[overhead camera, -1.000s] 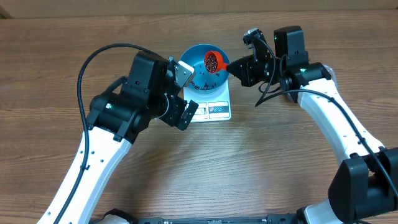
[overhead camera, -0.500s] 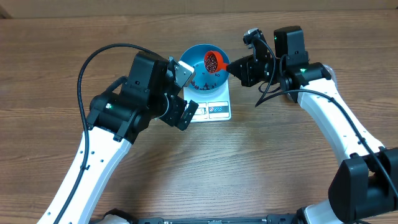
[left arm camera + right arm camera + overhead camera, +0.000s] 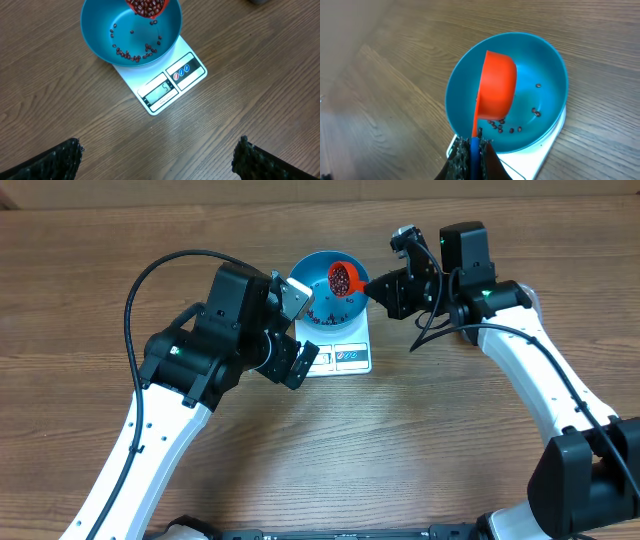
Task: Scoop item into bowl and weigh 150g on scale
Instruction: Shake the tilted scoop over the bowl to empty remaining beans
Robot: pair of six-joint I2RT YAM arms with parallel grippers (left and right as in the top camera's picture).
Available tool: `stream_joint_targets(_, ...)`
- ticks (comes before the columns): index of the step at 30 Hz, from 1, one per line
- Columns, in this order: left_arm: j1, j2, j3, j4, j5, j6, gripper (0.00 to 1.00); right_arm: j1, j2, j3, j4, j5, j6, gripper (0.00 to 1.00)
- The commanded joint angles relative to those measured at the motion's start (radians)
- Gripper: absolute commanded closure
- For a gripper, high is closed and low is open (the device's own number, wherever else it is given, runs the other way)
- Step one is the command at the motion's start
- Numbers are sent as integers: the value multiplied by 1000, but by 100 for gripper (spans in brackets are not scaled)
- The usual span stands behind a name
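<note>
The blue bowl (image 3: 322, 272) stands on the white scale (image 3: 348, 357). My right gripper (image 3: 374, 283) is shut on the handle of an orange scoop (image 3: 341, 277), which hangs over the bowl, tilted and heaped with beans. In the right wrist view the scoop (image 3: 497, 85) lies on its side above the bowl (image 3: 545, 75), its handle pinched in the right gripper (image 3: 475, 150). A few loose beans (image 3: 132, 56) lie on the bowl's (image 3: 97, 27) bottom. My left gripper (image 3: 157, 155) is open over bare wood, in front of the scale (image 3: 192, 75).
All of it rests on a wooden table (image 3: 420, 440). A black cable (image 3: 150, 275) loops off the left arm. The table's far edge (image 3: 560, 198) runs close behind the bowl.
The scoop has stayed in place over the bowl. Both arms stay where they were.
</note>
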Motion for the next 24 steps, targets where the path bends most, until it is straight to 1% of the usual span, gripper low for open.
stream_joint_targets(1, -1, 6, 8, 1, 14, -11, 0, 53, -27, 47, 5, 118, -54, 96)
stream_joint_targets(4, -1, 6, 8, 1, 14, -11, 0, 107, -27, 47, 2, 294, -61, 96)
stream_joint_targets(7, -1, 6, 8, 1, 14, -11, 0, 135, -27, 47, 2, 360, -61, 96)
stream_joint_targets(24, -1, 6, 8, 1, 14, -11, 0, 139, -27, 47, -26, 365, -60, 96)
